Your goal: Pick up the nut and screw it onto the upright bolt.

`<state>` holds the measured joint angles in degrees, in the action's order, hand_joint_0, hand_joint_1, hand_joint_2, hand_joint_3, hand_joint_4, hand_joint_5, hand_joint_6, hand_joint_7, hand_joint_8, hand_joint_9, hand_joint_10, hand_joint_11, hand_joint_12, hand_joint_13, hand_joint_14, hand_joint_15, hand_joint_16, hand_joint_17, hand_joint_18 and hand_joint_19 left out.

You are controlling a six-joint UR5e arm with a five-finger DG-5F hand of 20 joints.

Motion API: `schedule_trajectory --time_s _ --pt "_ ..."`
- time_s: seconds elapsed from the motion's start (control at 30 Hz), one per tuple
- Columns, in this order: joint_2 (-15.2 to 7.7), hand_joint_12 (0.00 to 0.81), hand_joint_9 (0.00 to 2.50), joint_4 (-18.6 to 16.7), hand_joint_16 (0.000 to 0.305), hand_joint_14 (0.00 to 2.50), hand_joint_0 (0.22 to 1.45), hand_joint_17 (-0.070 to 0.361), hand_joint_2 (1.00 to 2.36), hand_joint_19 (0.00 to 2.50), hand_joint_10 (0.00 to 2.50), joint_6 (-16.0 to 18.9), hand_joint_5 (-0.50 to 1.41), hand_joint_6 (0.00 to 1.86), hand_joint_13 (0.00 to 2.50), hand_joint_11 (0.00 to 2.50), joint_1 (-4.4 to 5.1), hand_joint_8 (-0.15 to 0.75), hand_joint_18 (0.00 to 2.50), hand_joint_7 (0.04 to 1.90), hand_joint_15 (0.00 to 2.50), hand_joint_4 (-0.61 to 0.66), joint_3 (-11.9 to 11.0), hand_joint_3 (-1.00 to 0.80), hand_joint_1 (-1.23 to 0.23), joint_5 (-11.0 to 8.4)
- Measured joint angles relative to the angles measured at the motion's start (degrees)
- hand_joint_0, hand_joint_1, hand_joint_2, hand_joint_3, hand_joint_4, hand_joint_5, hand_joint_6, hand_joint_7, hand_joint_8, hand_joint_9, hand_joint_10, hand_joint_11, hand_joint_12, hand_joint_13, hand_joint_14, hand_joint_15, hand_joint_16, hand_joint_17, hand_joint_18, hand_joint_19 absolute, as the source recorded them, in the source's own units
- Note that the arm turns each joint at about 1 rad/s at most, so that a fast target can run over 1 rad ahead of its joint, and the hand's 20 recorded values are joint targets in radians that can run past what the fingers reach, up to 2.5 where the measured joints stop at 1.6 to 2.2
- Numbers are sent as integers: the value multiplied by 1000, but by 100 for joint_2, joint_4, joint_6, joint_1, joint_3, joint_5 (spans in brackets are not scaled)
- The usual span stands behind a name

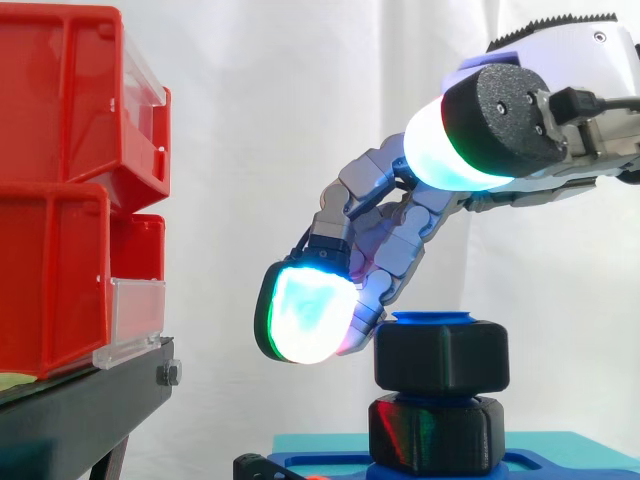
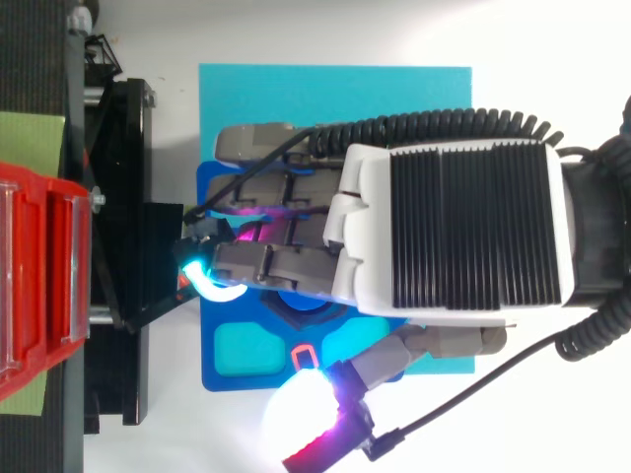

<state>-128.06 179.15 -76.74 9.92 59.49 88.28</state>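
Side view: hand (image 1: 400, 230) nearest, thumb swung wide, fingers (image 1: 305, 315) loosely bent and spread, gripping nothing. Their tips are just beside the black nut (image 1: 441, 355), which sits on the blue upright bolt (image 1: 432, 318) above a second black nut (image 1: 435, 432). Red bins (image 1: 60, 200) at left.

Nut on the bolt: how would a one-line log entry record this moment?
nut: atop bolt | hand: open, at nut's upper left edge | lower nut: beneath it
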Motion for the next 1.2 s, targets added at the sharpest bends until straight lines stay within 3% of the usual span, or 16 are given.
schedule_trajectory --time_s 0.37,0.7,1.2 --pt "-1 286 786 107 28 0 506 63 1000 0 0 -6 -91 503 555 0 33 252 230 786 0 236 6 -500 -109 -15" --pt "-1 279 816 200 28 0 511 62 1000 0 0 -35 -73 504 589 0 -69 258 253 875 0 256 7 -500 -132 18" --pt "0 267 891 383 27 0 522 60 1000 16 0 -102 -13 505 655 0 -227 269 342 1264 0 163 24 -500 -172 146"
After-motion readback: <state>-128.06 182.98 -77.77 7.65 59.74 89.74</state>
